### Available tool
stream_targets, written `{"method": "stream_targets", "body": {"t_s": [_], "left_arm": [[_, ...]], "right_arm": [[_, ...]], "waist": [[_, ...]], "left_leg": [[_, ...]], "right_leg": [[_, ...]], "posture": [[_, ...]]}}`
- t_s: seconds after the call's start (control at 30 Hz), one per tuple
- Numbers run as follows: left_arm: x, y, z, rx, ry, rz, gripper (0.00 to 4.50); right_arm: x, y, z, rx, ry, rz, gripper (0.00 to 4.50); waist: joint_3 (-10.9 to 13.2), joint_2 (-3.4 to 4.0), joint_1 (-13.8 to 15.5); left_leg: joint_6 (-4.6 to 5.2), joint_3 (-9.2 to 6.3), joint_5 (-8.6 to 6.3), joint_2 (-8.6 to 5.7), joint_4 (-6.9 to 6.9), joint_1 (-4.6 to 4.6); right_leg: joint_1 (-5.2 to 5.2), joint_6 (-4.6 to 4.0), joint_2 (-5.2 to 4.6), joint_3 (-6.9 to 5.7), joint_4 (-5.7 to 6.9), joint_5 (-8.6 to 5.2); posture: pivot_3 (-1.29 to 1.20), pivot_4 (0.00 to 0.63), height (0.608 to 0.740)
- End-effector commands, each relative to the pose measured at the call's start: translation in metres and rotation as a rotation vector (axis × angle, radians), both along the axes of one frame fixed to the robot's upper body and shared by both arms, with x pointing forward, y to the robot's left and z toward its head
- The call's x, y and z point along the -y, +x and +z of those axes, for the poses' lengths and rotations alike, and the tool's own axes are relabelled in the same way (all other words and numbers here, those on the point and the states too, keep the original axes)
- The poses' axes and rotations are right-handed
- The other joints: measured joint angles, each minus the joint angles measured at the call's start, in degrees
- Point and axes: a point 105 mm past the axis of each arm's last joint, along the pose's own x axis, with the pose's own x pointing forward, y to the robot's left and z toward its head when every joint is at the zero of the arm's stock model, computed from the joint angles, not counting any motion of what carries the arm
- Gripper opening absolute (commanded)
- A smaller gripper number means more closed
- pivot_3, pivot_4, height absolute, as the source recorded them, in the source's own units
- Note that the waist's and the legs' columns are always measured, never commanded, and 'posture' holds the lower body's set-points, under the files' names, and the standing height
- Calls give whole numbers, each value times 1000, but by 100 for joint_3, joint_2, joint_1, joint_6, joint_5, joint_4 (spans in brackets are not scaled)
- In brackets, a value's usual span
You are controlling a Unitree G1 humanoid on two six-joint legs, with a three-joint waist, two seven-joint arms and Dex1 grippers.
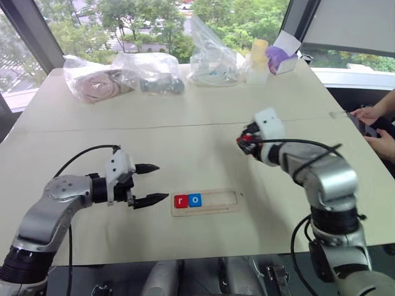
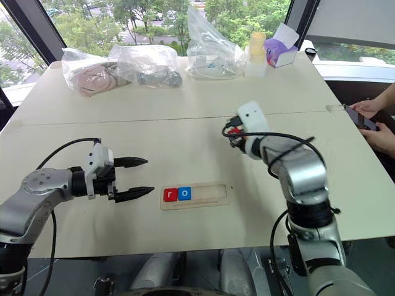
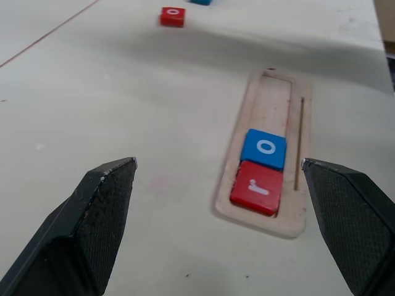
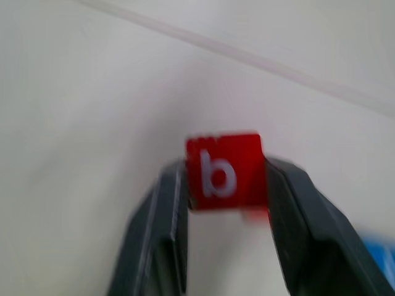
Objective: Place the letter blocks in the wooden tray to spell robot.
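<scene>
Letter blocks sat two to the wooden tray (image 1: 207,201) in the left eye view: a red r block (image 1: 181,201) at its left end and a blue o block (image 1: 195,200) touching it, the rest of the slot bare. The tray lay on the white table (image 1: 185,142) near the front edge. The left gripper (image 1: 151,184) hovered just left of the tray, forearm reaching in from the left, fingers pointing level toward the tray and spread wide with nothing between them. The right gripper (image 1: 246,142) was raised above the table to the right of and beyond the tray, wrist bent sharply, something red pinched at its tip. Plastic bags (image 1: 123,74) lay along the far edge, and a person's hand (image 1: 370,116) rested at the right.

From the left wrist, the wide-apart fingers (image 3: 92,228) framed the tray end with r and o; farther off lay a red o block (image 3: 172,16) loose on the table, well apart from the tray.

From the right wrist, the jaws were clamped on a red b block (image 4: 225,171) — held clear of the tabletop, letter facing the camera.
</scene>
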Motion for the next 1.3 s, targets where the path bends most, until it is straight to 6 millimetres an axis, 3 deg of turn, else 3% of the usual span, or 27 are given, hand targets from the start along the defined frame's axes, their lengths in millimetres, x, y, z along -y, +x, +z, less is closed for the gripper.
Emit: {"method": "stream_targets", "body": {"t_s": [0.03,0.23,0.67,0.7,0.83,0.87,0.97,1.1,1.3], "left_arm": [[6,3,6,41,-7,-38,4500],[11,11,6,47,-11,-72,4500],[15,16,6,69,-16,-68,4500],[14,16,6,71,-16,-63,4500],[14,17,7,75,-17,-54,4500],[14,18,8,77,-17,-52,4500],[14,20,8,83,-19,-47,4500],[16,21,10,91,-23,-46,4500],[17,22,13,111,-28,-38,4500]], "right_arm": [[8,-32,-3,-8,17,1,1156],[23,-69,-31,-71,-1,-78,1156],[17,-76,-53,-154,43,-113,1156],[17,-75,-50,-153,25,-85,2223],[14,-78,-30,-154,-103,130,4200],[16,-77,-23,-140,-149,187,4400],[19,-73,-6,-90,-228,348,4400],[15,-70,16,57,-311,756,4400],[47,-49,-11,-27,-403,996,4400]], "waist": [[1,1,-12],[2,4,-49],[2,4,-47],[2,4,-47],[4,5,-59],[5,2,-53],[7,-2,-42],[10,-3,-44],[13,-6,-66]], "left_leg": [[0,3,0,0,0,-1],[1,10,0,8,3,11],[1,16,1,5,7,16],[1,16,1,5,8,16],[1,18,1,4,11,16],[1,17,1,4,11,17],[3,12,0,6,8,17],[8,14,-3,3,11,21],[12,16,-6,4,14,41]], "right_leg": [[-2,0,0,2,0,0],[4,0,5,8,4,-1],[12,3,8,14,2,-1],[12,3,8,13,2,-1],[14,2,7,12,1,-1],[16,3,8,10,0,-2],[24,9,8,-3,-6,-7],[40,18,4,-8,-16,-11],[72,20,2,-10,-44,-11]], "posture": [[0,150,740],[0,150,740],[0,150,740],[0,150,740],[0,150,740],[0,150,740],[0,150,740],[0,150,740],[0,150,740]]}}
